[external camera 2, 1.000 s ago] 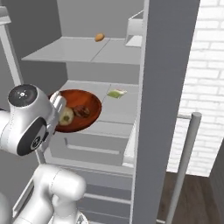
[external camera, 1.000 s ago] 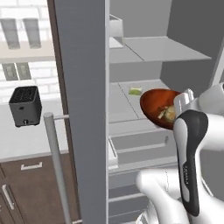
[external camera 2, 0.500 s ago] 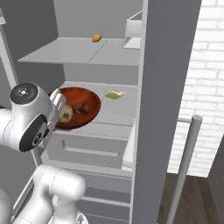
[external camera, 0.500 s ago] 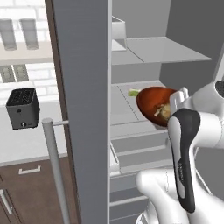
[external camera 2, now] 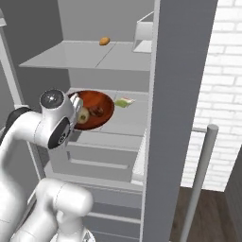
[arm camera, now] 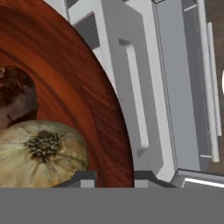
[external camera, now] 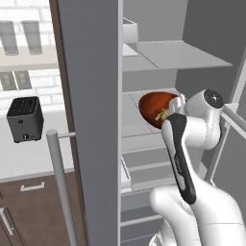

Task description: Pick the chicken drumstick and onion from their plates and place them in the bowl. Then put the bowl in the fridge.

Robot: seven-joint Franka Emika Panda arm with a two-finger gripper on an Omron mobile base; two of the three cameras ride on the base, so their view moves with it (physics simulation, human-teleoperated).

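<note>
The glossy reddish-brown bowl (external camera 2: 101, 106) hangs tilted over the fridge's middle shelf (external camera 2: 125, 124), inside the open fridge (external camera: 91, 96). My gripper (arm camera: 114, 179) is shut on the bowl's near rim (arm camera: 109, 131), one fingertip on each side. The yellowish onion (arm camera: 41, 153) lies in the bowl right by the fingers, and the dark reddish chicken drumstick (arm camera: 15, 98) lies behind it. From the base, the onion (external camera 2: 84, 116) and drumstick (external camera 2: 98, 112) show inside the bowl (external camera: 153, 105). The arm's wrist covers the hand there. The plates are out of view.
A green-and-white food item (external camera 2: 124, 101) lies on the middle shelf beside the bowl. The upper shelf carries a small orange item (external camera 2: 104, 41), and a clear bin is on the fridge door. Drawers (external camera 2: 94, 158) sit below. The door's bar handle (external camera: 60, 185) stands left, with a black toaster (external camera: 25, 118) beyond it.
The arm has carried the bowl a little deeper into the fridge, toward the back of the middle shelf. The grip on the rim is unchanged.
</note>
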